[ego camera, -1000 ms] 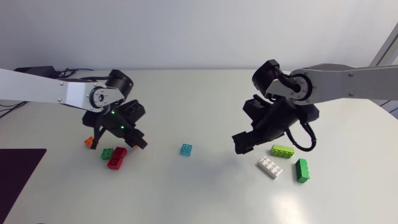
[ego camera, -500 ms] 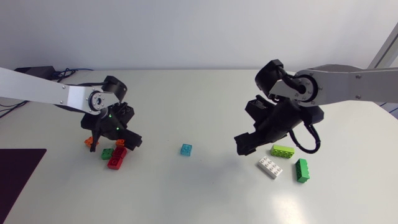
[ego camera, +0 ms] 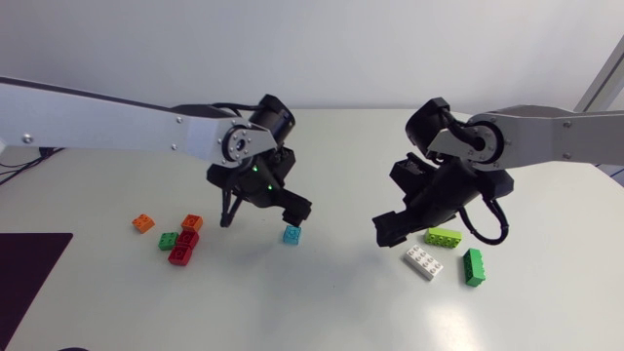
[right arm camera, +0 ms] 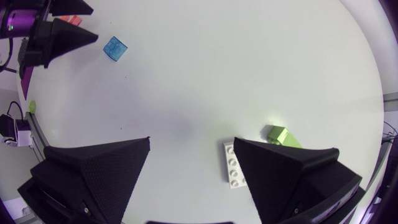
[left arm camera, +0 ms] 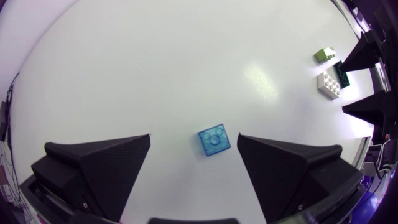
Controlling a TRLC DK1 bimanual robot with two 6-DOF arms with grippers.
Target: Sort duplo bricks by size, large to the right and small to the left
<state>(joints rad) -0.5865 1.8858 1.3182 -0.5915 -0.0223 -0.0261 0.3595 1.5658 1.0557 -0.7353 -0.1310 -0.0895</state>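
My left gripper hangs released over the one blue brick mid-table, open table all round it, right gripper released beside three large bricks, and two orange, one green and some red lie left.

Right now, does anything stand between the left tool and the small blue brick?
Nothing visible does. The blue brick lies alone on the table, below the open fingers of the left tool, touching neither.
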